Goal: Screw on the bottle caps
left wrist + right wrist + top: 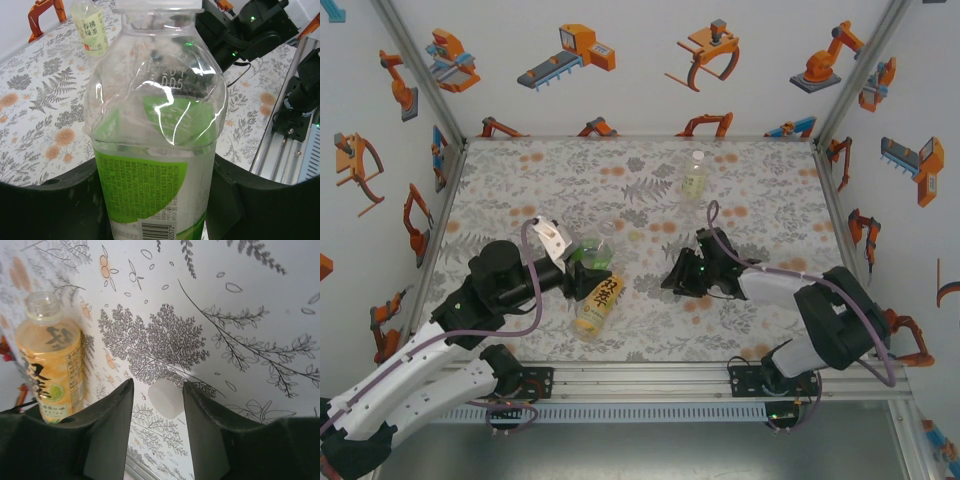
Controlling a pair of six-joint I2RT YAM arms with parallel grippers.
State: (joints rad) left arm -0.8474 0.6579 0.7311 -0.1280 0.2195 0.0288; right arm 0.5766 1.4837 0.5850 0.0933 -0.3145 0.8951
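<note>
left gripper (155, 187): gripping clear green-labelled plastic bottle (155, 125)
right gripper (157, 385): open around white round cap (165, 399)
next: probably pinch it, swing 9 o'clock

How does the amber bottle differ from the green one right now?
The amber bottle lies loose on the table; the green bottle is clamped in the left gripper. The amber one's neck is open, uncapped; the green one's top is cropped, so its cap is unclear. The amber one has a yellow label with dark characters; the green one has a green label with a barcode. Both are plastic bottles.
</note>
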